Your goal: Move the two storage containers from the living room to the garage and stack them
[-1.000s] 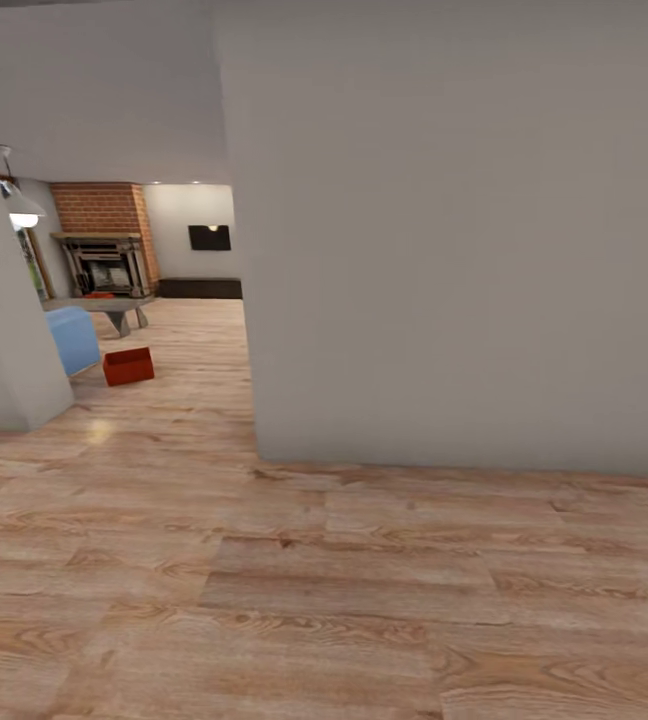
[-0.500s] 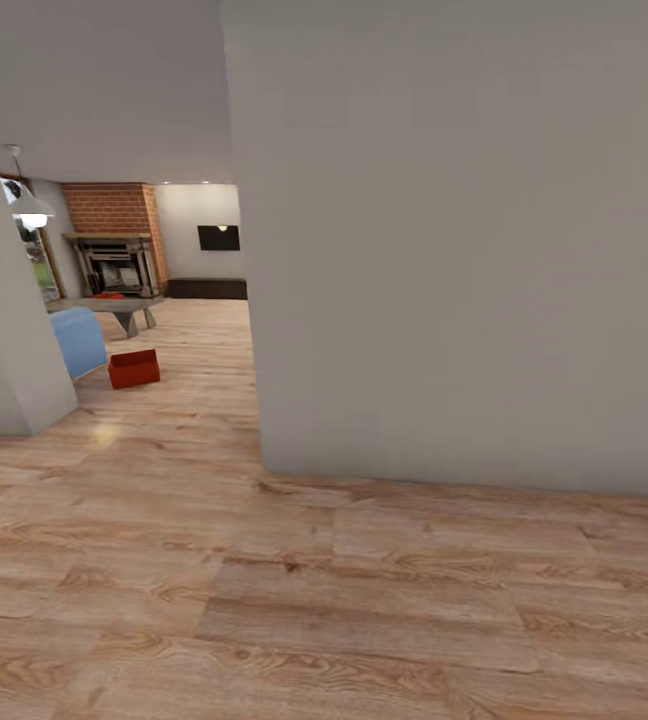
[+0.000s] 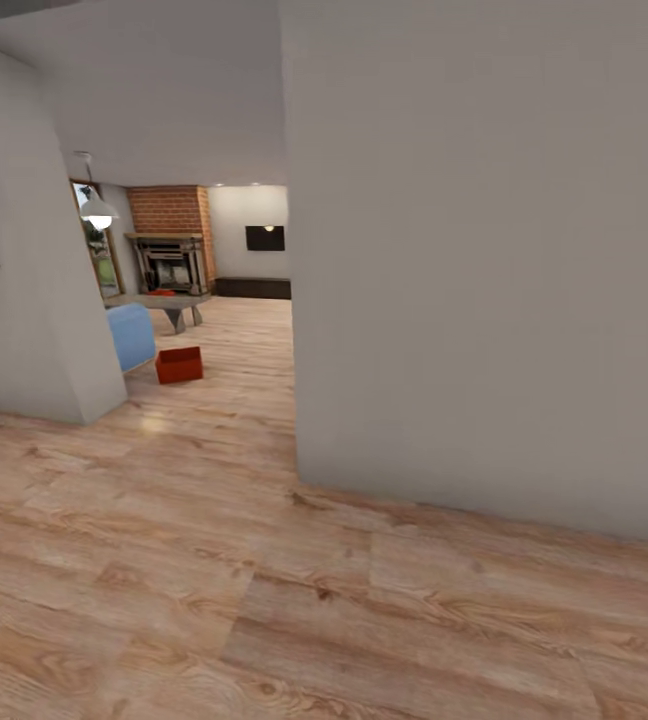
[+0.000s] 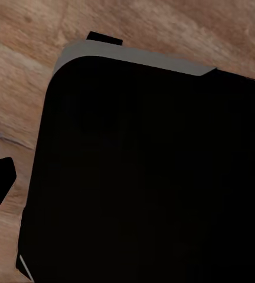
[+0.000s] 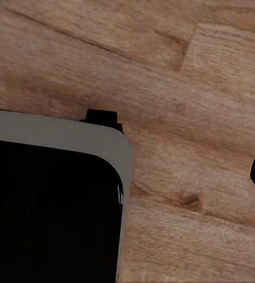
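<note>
Red-orange storage container [image 3: 179, 365] sits far ahead beside blue sofa [image 3: 130, 336] (hand states: cannot tell)

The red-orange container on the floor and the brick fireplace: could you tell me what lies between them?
In the head view, the low grey table stands between the container and the fireplace, with bare wood planks around it.

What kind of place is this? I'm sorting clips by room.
Likely a home hallway opening into a living room: wood plank floor, a brick fireplace, a blue sofa, and a red-orange storage container beyond.
</note>
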Robot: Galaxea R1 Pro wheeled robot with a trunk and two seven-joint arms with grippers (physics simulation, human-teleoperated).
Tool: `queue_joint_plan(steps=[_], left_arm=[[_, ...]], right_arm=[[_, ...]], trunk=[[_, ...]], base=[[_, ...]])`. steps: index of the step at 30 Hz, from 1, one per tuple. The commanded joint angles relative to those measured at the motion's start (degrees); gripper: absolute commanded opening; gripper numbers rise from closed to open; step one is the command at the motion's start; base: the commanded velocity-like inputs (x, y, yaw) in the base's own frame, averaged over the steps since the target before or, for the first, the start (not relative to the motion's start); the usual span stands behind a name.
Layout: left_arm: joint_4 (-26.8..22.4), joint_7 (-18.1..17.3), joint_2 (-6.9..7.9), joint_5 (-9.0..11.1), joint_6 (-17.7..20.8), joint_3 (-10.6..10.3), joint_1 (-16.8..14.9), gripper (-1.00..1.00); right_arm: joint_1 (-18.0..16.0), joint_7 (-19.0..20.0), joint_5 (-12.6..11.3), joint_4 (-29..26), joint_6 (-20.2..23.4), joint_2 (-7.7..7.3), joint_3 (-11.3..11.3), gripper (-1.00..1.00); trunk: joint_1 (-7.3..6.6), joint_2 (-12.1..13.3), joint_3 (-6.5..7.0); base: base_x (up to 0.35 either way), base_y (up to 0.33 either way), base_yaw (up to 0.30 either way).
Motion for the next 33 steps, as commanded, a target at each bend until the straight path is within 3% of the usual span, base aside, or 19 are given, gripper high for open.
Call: queue_joint_plan(steps=[1, 33], left_arm=[[-0.02, 0.04, 0.00, 0.27, -0.13, 0.01, -0.01, 1.00], [-0.02, 0.04, 0.03, 0.34, -0.13, 0.01, 0.00, 1.00]], right_arm=[[-0.06, -0.05, -0.53, 0.14, -0.32, 0.01, 0.49, 1.00], [-0.06, -0.05, -0.40, 0.14, -0.44, -0.17, 0.68, 1.00]], trunk=[[0.03, -0.02, -0.05], [0.03, -0.02, -0.05]], base=[[0.326, 0.000, 0.291], [0.326, 0.001, 0.299]])
